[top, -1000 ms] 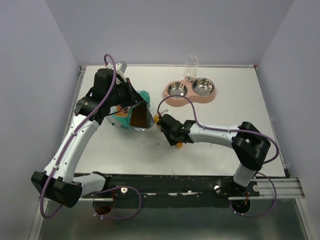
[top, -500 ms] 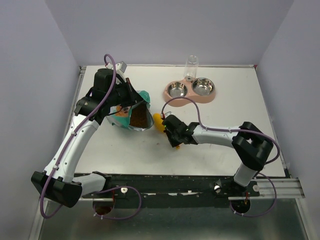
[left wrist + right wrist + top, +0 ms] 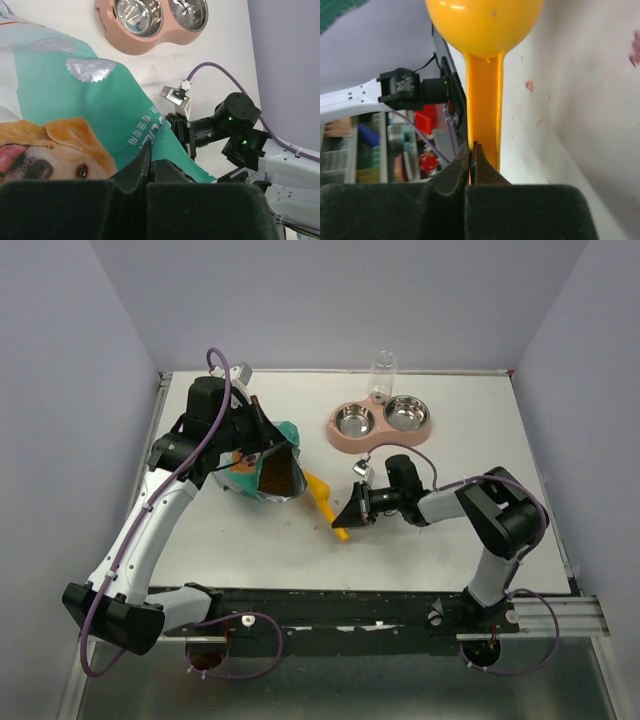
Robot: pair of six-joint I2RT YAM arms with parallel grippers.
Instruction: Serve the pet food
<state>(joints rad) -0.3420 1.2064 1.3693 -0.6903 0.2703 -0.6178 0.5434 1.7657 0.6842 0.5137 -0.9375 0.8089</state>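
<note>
While checking the right jaws, note full closure: pressed together on the thin end of the handle of the orange scoop (image 3: 482, 100), with a sliver of orange in the seam. Note the same at the left jaws: pressed together on the upper edge of the teal bag (image 3: 110, 115), propping its mouth open toward the middle of the surface (image 3: 470, 430).

Moving outward from the right jaws, follow the handle to the scoop's bowl, low and just beside the bag's mouth. Cannot tell whether resting on the surface or just above it. No pellets visible on the scoop in any view.

Locate the pet food (image 3: 277, 475) inside the bag, seen from above as a brown granular patch in the open mouth. Farther back, well apart from the bag, find the pink double bowl (image 3: 150, 47), both steel cups bare, with a clear bottle (image 3: 383, 370) behind it.

Treat the pet food as light, dry, loose and free-running. Do not pinch pellets directly: too small, too quick to roll. Take hold by way of the scoop only: dig the bowl into the mass, then lift with the bowl level. Expect the smooth, stiff plastic handle, gripped at its very end, to twist or slip under load. Judge a grip nearer the bowl steadier. Avoid jolts in transit, given the spill risk from a heaped load. Treat the bag as soft, with the mouth likely to sag on release.
</note>
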